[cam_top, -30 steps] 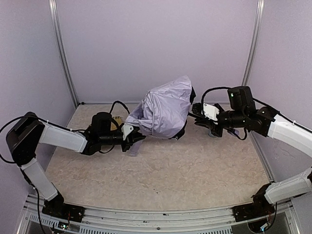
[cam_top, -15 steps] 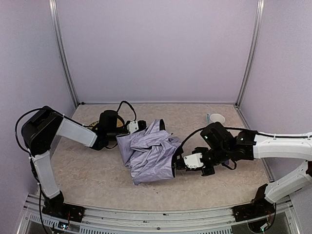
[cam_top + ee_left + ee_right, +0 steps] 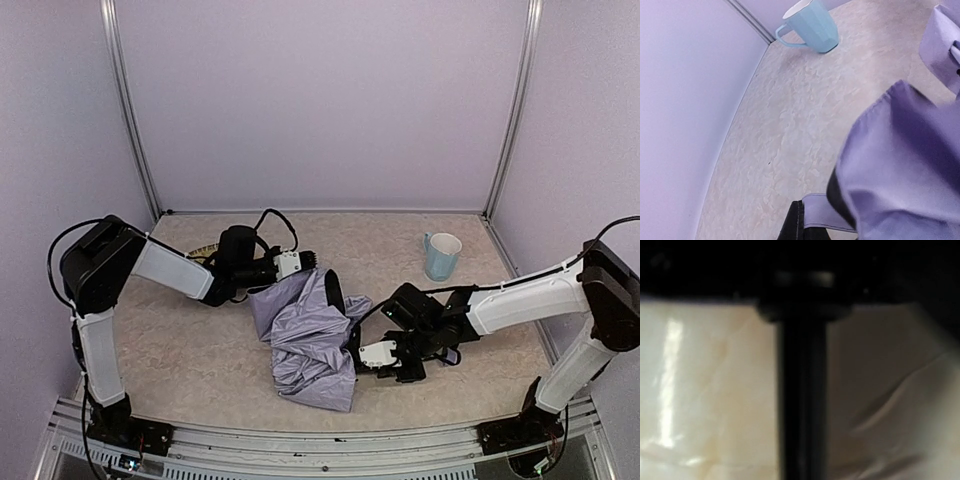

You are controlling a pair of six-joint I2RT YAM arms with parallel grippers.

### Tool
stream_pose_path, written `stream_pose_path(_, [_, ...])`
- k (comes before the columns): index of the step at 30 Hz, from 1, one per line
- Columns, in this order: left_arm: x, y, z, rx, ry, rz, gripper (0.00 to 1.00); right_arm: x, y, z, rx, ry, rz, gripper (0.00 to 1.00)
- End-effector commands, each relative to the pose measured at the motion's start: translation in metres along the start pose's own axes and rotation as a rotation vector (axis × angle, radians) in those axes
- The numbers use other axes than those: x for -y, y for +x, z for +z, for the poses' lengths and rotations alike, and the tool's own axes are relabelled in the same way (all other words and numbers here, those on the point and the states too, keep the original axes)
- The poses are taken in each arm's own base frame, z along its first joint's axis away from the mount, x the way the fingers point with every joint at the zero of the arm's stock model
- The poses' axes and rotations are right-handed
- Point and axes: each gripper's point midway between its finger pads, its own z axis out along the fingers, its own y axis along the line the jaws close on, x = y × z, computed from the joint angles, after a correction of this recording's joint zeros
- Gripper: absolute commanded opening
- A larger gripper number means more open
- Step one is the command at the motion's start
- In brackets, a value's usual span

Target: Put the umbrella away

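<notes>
The umbrella (image 3: 308, 335) lies collapsed on the table in the middle of the top view, its pale lavender fabric crumpled. My left gripper (image 3: 303, 262) is at its far upper edge and is shut on a lavender strip (image 3: 829, 212) of the umbrella beside one black finger (image 3: 795, 226). Loose fabric (image 3: 910, 170) fills the right of the left wrist view. My right gripper (image 3: 368, 353) presses into the umbrella's right side. Its view is filled by the thin black shaft (image 3: 801, 405) between the jaws, with the pale table top behind. The handle is hidden.
A light blue mug (image 3: 441, 256) stands at the back right and also shows in the left wrist view (image 3: 810, 21). A woven straw tray (image 3: 204, 251) peeks out behind my left arm. The enclosure walls stand close on three sides.
The umbrella has come down from mid-air onto the table and collapsed flatter. My right arm has swung forward and left with it. My left gripper has shifted right along the back.
</notes>
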Motion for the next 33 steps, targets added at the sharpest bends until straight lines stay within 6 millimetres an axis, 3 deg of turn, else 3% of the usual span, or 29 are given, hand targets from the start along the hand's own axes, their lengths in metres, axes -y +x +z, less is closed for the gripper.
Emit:
stream_pose_path(1, [-0.059,0.013,0.009,-0.089,-0.210,-0.034,0.04,-0.022,0.017,0.011,-0.038,-0.121,0.074,0.00])
stream_pose_path(4, [-0.077,0.037,0.017,-0.204,-0.266,-0.113,0.26,-0.015,0.023,0.011,-0.060,-0.106,0.096,0.00])
stream_pose_path(8, [-0.128,0.053,0.004,-0.292,-0.421,-0.250,0.56,-0.009,0.025,0.009,-0.053,-0.092,0.108,0.00])
stream_pose_path(11, [-0.157,0.041,-0.021,-0.274,-0.479,-0.338,0.64,-0.007,0.029,0.009,-0.067,-0.079,0.111,0.00])
stream_pose_path(14, [-0.164,0.018,-0.047,-0.287,-0.469,-0.427,0.66,-0.006,0.032,0.010,-0.078,-0.073,0.116,0.00])
stream_pose_path(17, [-0.134,-0.010,-0.065,-0.270,-0.305,-0.651,0.66,-0.003,0.034,0.011,-0.091,-0.066,0.120,0.00])
stream_pose_path(21, [-0.052,-0.043,-0.089,-0.144,-0.008,-0.915,0.68,-0.001,0.037,0.012,-0.108,-0.062,0.123,0.00])
stream_pose_path(24, [0.000,-0.061,-0.101,-0.046,0.121,-0.959,0.78,-0.001,0.037,0.014,-0.107,-0.066,0.119,0.00])
stream_pose_path(26, [0.028,-0.054,-0.100,-0.083,0.162,-0.953,0.80,0.000,0.037,0.015,-0.114,-0.066,0.118,0.00])
stream_pose_path(29, [0.046,-0.032,-0.088,-0.191,0.183,-0.967,0.79,0.001,0.039,0.015,-0.125,-0.062,0.120,0.00])
stream_pose_path(33, [0.038,-0.008,-0.070,-0.263,0.116,-0.941,0.74,0.002,0.037,0.013,-0.115,-0.056,0.118,0.00])
